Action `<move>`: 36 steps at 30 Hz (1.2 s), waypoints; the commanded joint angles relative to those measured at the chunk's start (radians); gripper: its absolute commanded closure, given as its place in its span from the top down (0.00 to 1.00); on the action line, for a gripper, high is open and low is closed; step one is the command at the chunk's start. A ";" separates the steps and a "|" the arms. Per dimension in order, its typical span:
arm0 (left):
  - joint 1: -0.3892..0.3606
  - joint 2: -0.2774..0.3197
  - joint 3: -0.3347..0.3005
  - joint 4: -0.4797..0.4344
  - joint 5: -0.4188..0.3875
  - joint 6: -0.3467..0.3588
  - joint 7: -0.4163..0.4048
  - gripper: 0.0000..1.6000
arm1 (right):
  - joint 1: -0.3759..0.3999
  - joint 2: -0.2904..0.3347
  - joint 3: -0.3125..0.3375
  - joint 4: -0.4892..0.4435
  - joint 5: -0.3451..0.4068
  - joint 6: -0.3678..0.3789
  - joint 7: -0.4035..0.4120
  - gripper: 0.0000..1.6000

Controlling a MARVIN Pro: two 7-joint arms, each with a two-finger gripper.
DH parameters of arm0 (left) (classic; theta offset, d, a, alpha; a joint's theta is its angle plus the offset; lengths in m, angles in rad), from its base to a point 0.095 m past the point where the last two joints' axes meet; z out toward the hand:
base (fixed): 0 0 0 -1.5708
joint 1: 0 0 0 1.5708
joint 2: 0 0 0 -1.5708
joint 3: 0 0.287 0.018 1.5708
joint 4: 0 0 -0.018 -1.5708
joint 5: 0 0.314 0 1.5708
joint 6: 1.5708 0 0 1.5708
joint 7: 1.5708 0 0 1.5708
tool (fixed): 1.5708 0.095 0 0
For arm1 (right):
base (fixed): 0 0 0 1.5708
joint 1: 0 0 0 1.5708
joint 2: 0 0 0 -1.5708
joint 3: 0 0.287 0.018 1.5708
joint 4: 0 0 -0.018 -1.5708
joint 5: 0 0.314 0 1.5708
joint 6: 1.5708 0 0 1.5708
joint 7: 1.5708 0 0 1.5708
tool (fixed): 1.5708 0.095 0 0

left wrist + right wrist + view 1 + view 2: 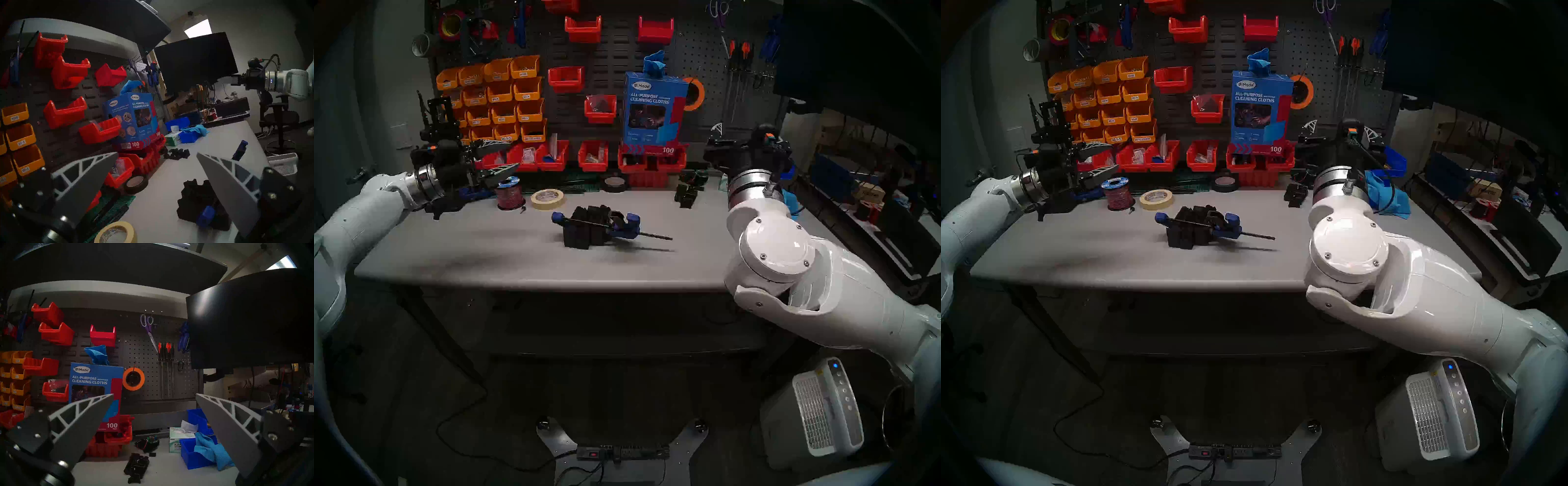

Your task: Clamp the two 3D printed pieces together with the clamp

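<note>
The two 3D printed pieces (585, 230) stand side by side mid-table as matte black blocks. The blue clamp (631, 222) sits on them: one blue jaw at their left end, the trigger body at their right, its thin black bar running across them and sticking out to the right. In the left wrist view the pieces (195, 200) lie low between my fingers, with a blue jaw of the clamp (206, 215) in front. My left gripper (157, 152) hovers open over the table's far left, well away from them. My right gripper (154, 394) is open at the far right, facing the pegboard.
A masking tape roll (548, 199), a red wire spool (510, 195) and a black tape roll (614, 183) lie behind the clamp. A heap of small black parts (136, 465) sits at the back right beside a blue bin (195, 455) with a cloth. Red bins (592, 156) line the back.
</note>
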 commanded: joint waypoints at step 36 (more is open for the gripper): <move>-0.006 0.023 -0.013 -0.024 -0.026 0.004 -0.109 1.00 | -0.003 0.077 0.017 -0.022 0.011 -0.065 0.066 1.00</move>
